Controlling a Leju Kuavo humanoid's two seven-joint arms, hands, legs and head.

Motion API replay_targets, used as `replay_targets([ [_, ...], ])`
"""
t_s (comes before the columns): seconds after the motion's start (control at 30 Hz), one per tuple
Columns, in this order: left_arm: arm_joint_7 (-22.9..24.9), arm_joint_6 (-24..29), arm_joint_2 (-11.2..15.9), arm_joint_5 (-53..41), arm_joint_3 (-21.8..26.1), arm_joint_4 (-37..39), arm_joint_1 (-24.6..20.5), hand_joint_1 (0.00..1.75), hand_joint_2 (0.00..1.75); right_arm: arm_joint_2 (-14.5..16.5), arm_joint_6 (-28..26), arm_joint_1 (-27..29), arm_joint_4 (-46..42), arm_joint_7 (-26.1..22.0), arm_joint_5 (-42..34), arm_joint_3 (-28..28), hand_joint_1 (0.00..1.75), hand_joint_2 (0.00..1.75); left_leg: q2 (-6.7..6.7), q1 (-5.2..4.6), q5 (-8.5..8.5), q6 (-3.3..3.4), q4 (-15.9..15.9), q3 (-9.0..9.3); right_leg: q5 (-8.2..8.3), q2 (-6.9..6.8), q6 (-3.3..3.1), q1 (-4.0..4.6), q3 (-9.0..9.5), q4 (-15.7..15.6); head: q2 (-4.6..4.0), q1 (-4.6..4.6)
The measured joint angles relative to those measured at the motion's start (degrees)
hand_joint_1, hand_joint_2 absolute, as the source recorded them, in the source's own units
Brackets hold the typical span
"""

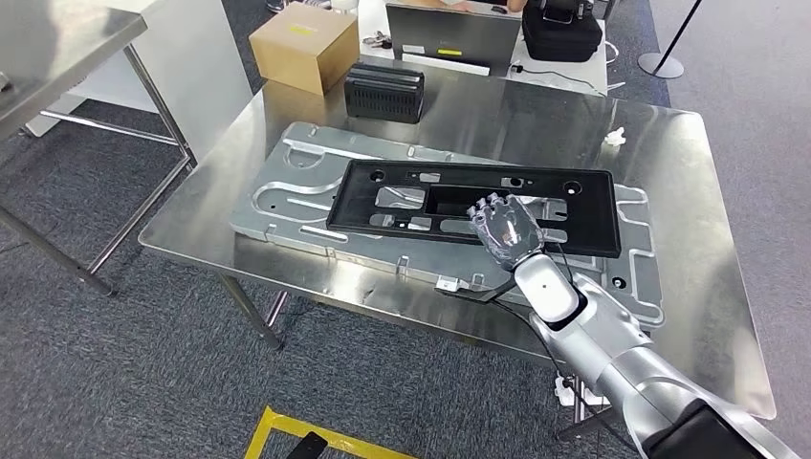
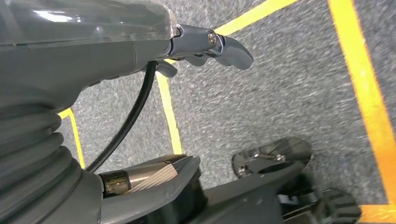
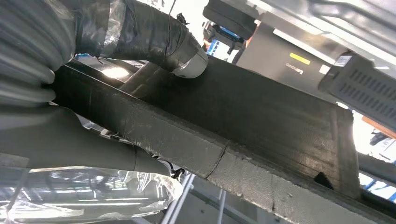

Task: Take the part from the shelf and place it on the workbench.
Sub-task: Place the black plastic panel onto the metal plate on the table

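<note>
Part (image 1: 473, 206): a long, flat black frame with several cut-outs, held in the air above a grey metal plate (image 1: 296, 182) on the steel bench (image 1: 689, 191). Its long sides run left to right, and its near edge overhangs the plate's raised ribs slightly.

Right hand (image 1: 505, 229): clamped on the near long edge of the part, right of its middle. In the right wrist view, the thumb (image 3: 154, 37) presses on one face and the fingers (image 3: 70, 144) wrap the opposite face, with the rough, fibrous edge between them.

Left hand (image 2: 205, 44): hangs beside the body over grey carpet with yellow floor lines; nothing is held and the fingers are apart.

Handling judgement: the part looks stiff and fairly light for its span, probably moulded or fibre board. A single grip off-centre will let the far and left ends sag or swing. The textured surface should resist slipping. Hold on solid rim sections, not on the thin webs between cut-outs.

Placement is not yet complete.
</note>
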Motion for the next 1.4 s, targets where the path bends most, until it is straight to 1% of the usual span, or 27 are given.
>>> replay_targets([
  [0.1, -0.03, -0.07, -0.12, -0.04, 0.01, -0.02, -0.09, 0.00, 1.75, 0.22, 0.02, -0.24, 0.00, -0.01, -0.03, 0.07, 1.73, 1.75, 0.13, 0.01, -0.37, -0.72, -0.54, 0.42, -0.57, -0.05, -0.83, 0.38, 0.93, -1.92, 0.00, -0.07],
  [0.17, -0.05, -0.04, -0.12, -0.07, 0.01, -0.02, -0.07, 0.00, 1.75, 0.25, 0.00, -0.25, 0.01, 0.07, -0.19, 0.08, 1.73, 1.75, 0.22, -0.02, -1.03, -1.24, -0.16, 0.70, -0.65, -0.03, -1.18, -0.11, 2.07, -3.09, 0.00, -0.11],
  [0.2, -0.06, 0.02, -0.11, -0.08, 0.01, -0.02, -0.08, 0.00, 1.75, 0.25, -0.01, -0.30, 0.01, 0.13, -0.28, 0.08, 1.73, 1.75, 0.24, -0.01, -1.86, -1.51, 1.39, 0.12, -0.69, -0.04, -1.33, -0.39, 2.75, -3.67, 0.00, -0.17],
  [0.23, -0.07, 0.08, -0.10, -0.09, 0.02, -0.02, -0.09, 0.00, 1.75, 0.29, -0.03, -0.33, 0.01, 0.21, -0.36, 0.08, 1.73, 1.75, 0.26, 0.09, -3.01, -1.79, 4.16, -1.23, -0.80, -0.06, -1.49, -0.66, 3.38, -4.10, 0.00, -0.22],
  [0.3, -0.08, 0.13, -0.08, -0.09, 0.02, -0.02, -0.08, 0.00, 1.75, 0.37, -0.04, -0.26, 0.01, 0.29, -0.43, 0.09, 1.73, 1.75, 0.26, 0.37, -5.62, -2.33, 12.25, -6.19, -1.32, -0.05, -1.65, -0.73, 4.01, -4.16, 0.00, -0.30],
  [0.33, -0.08, 0.13, -0.05, -0.09, 0.03, -0.02, 0.00, 0.00, 1.75, 0.39, -0.05, -0.11, 0.04, 0.31, -0.43, 0.10, 1.73, 1.75, 0.27, 0.54, -5.89, -2.63, 15.30, -8.58, -1.70, -0.03, -1.60, -0.78, 4.36, -4.10, 0.00, -0.30],
  [0.37, -0.08, 0.14, -0.03, -0.09, 0.03, -0.02, 0.08, 0.00, 1.75, 0.39, -0.05, 0.06, 0.09, 0.31, -0.44, 0.11, 1.73, 1.75, 0.28, 0.70, -5.07, -2.90, 16.48, -10.11, -2.13, 0.01, -1.47, -0.85, 4.76, -4.00, 0.00, -0.31],
  [0.4, -0.08, 0.15, -0.01, -0.09, 0.04, -0.02, 0.14, 0.00, 1.75, 0.38, -0.04, 0.19, 0.14, 0.31, -0.45, 0.12, 1.73, 1.75, 0.30, 0.86, -2.88, -3.12, 14.97, -10.19, -2.63, 0.05, -1.26, -0.98, 5.20, -3.80, 0.00, -0.29],
  [0.47, -0.08, 0.21, 0.03, -0.09, 0.04, -0.02, 0.17, 0.00, 1.75, 0.40, -0.03, 0.27, 0.22, 0.36, -0.50, 0.14, 1.73, 1.75, 0.32, 1.20, 2.65, -3.51, 7.38, -7.74, -3.97, 0.12, -0.55, -1.26, 6.03, -3.06, 0.00, -0.30],
  [0.5, -0.06, 0.25, 0.03, -0.10, 0.04, -0.02, 0.15, 0.00, 1.75, 0.43, -0.02, 0.22, 0.26, 0.46, -0.52, 0.14, 1.73, 1.75, 0.28, 1.24, 4.12, -3.43, 3.86, -6.33, -4.62, 0.19, -0.10, -1.25, 6.18, -2.52, 0.00, -0.36],
  [0.53, -0.03, 0.28, 0.04, -0.12, 0.05, -0.02, 0.12, 0.00, 1.75, 0.46, -0.03, 0.18, 0.31, 0.56, -0.52, 0.14, 1.73, 1.75, 0.24, 1.21, 4.65, -3.19, 1.70, -5.46, -5.11, 0.24, 0.32, -1.17, 6.19, -2.15, 0.00, -0.39],
  [0.67, 0.09, 0.44, 0.05, -0.33, 0.06, -0.02, 0.06, 0.00, 1.75, 0.59, -0.13, 0.11, 0.52, 0.82, -0.50, 0.16, 1.73, 1.75, 0.10, 0.93, 3.54, -1.32, 1.10, -4.97, -6.12, 0.24, 1.43, -1.21, 6.14, -1.73, 0.00, -0.45],
  [0.7, 0.09, 0.45, 0.05, -0.44, 0.06, -0.02, 0.04, 0.00, 1.75, 0.61, -0.19, 0.03, 0.54, 0.92, -0.50, 0.16, 1.73, 1.75, 0.09, 0.98, 3.37, -0.91, 1.00, -4.73, -6.88, 0.17, 1.65, -1.28, 5.52, -0.29, 0.00, -0.41],
  [0.73, 0.09, 0.45, 0.05, -0.54, 0.06, -0.02, 0.02, 0.00, 1.75, 0.62, -0.27, -0.06, 0.55, 1.06, -0.50, 0.16, 1.73, 1.75, 0.10, 1.02, 3.18, -0.57, 0.93, -4.46, -8.04, 0.11, 1.81, -1.31, 4.15, 2.35, 0.00, -0.39],
  [0.8, 0.09, 0.46, 0.05, -0.67, 0.06, -0.02, 0.01, 0.00, 1.75, 0.62, -0.46, -0.10, 0.60, 1.37, -0.50, 0.16, 1.73, 1.75, 0.13, 0.82, 2.65, -0.11, 0.93, -4.02, -10.70, 0.04, 1.92, -1.28, -0.57, 10.33, 0.00, -0.38],
  [0.83, 0.09, 0.47, 0.05, -0.69, 0.06, -0.02, 0.04, 0.00, 1.75, 0.62, -0.52, -0.04, 0.64, 1.46, -0.50, 0.16, 1.73, 1.75, 0.13, 0.68, 2.37, 0.02, 0.94, -3.75, -11.26, 0.03, 1.87, -1.25, -2.84, 13.56, 0.00, -0.38],
  [0.87, 0.09, 0.48, 0.05, -0.70, 0.06, -0.02, 0.09, 0.00, 1.75, 0.62, -0.56, 0.03, 0.72, 1.53, -0.50, 0.16, 1.73, 1.75, 0.08, 0.51, 2.06, 0.12, 0.94, -3.36, -10.59, 0.04, 1.67, -1.16, -4.29, 14.89, 0.00, -0.38],
  [0.9, 0.09, 0.49, 0.06, -0.70, 0.06, -0.02, 0.13, 0.00, 1.75, 0.62, -0.57, 0.07, 0.80, 1.57, -0.50, 0.16, 1.73, 1.75, 0.00, 0.32, 1.73, 0.18, 0.94, -2.89, -8.82, 0.04, 1.31, -1.00, -4.64, 14.06, 0.00, -0.37],
  [0.97, 0.11, 0.60, 0.02, -0.70, 0.06, -0.02, 0.20, 0.00, 1.75, 0.60, -0.60, -0.05, 0.92, 1.70, -0.50, 0.15, 1.73, 1.75, -0.15, 0.02, 0.98, 0.24, 0.88, -1.77, -3.34, 0.05, -0.07, -0.35, -2.62, 7.08, 0.00, -0.36],
  [1.03, 0.24, 0.80, -0.11, -0.73, 0.07, -0.01, 0.17, 0.00, 1.75, 0.54, -0.74, -0.35, 0.99, 1.86, -0.50, 0.14, 1.73, 1.75, -0.15, -0.15, 0.40, 0.02, 0.77, -1.13, -0.56, -0.07, -1.46, 0.37, -0.18, 0.98, 0.00, -0.57],
  [1.1, 0.42, 0.90, -0.22, -0.81, 0.08, -0.02, 0.11, 0.00, 1.75, 0.51, -0.87, -0.60, 1.03, 1.93, -0.50, 0.14, 1.73, 1.75, 0.00, -0.12, 0.12, -0.44, 0.55, -0.96, -0.89, -0.16, -2.01, 0.77, 0.69, -0.84, 0.00, -0.77],
  [1.17, 0.49, 0.91, -0.27, -0.93, 0.08, -0.02, 0.10, 0.00, 1.75, 0.49, -0.90, -0.66, 1.01, 1.94, -0.50, 0.13, 1.73, 1.75, 0.21, -0.25, -0.26, -1.01, 0.38, -0.54, -1.08, -0.13, -2.06, 0.48, 1.61, -2.07, 0.01, -0.74],
  [1.23, 0.45, 0.86, -0.28, -1.18, 0.08, -0.02, 0.06, 0.00, 1.75, 0.42, -0.90, -0.80, 1.01, 2.03, -0.50, 0.12, 1.73, 1.75, 0.29, -0.29, -1.74, -1.56, 3.13, -1.49, -1.13, -0.22, -2.15, -0.11, 2.99, -3.28, 0.01, -0.85],
  [1.27, 0.26, 0.84, -0.26, -1.50, 0.08, -0.02, 0.06, 0.00, 1.75, 0.39, -0.90, -0.88, 1.02, 2.07, -0.50, 0.12, 1.73, 1.75, 0.31, -0.07, -2.99, -1.80, 6.28, -3.13, -1.26, -0.26, -2.19, -0.24, 3.48, -3.53, 0.00, -0.92],
  [1.33, -0.47, 0.92, -0.17, -2.44, 0.01, -0.02, 0.05, 0.00, 1.75, 0.38, -0.90, -0.90, 1.04, 2.09, -0.50, 0.11, 0.86, 0.87, 0.31, 0.30, -5.18, -2.36, 13.50, -7.72, -1.76, -0.23, -2.27, -0.33, 3.95, -3.41, 0.00, -1.07],
  [1.37, -0.80, 1.13, -0.13, -2.94, -0.05, -0.02, 0.07, 0.00, 1.75, 0.37, -0.90, -0.76, 1.06, 2.08, -0.50, 0.11, 0.43, 0.44, 0.32, 0.48, -5.07, -2.61, 15.46, -9.42, -2.13, -0.18, -2.19, -0.37, 4.18, -3.26, 0.00, -1.10],
  [1.4, -1.00, 1.33, -0.10, -3.41, -0.14, -0.02, 0.08, 0.00, 1.75, 0.34, -0.92, -0.60, 1.08, 2.08, -0.50, 0.10, 0.00, 0.00, 0.33, 0.63, -3.67, -2.83, 15.18, -10.07, -2.56, -0.13, -2.05, -0.43, 4.46, -3.02, 0.00, -1.11],
])
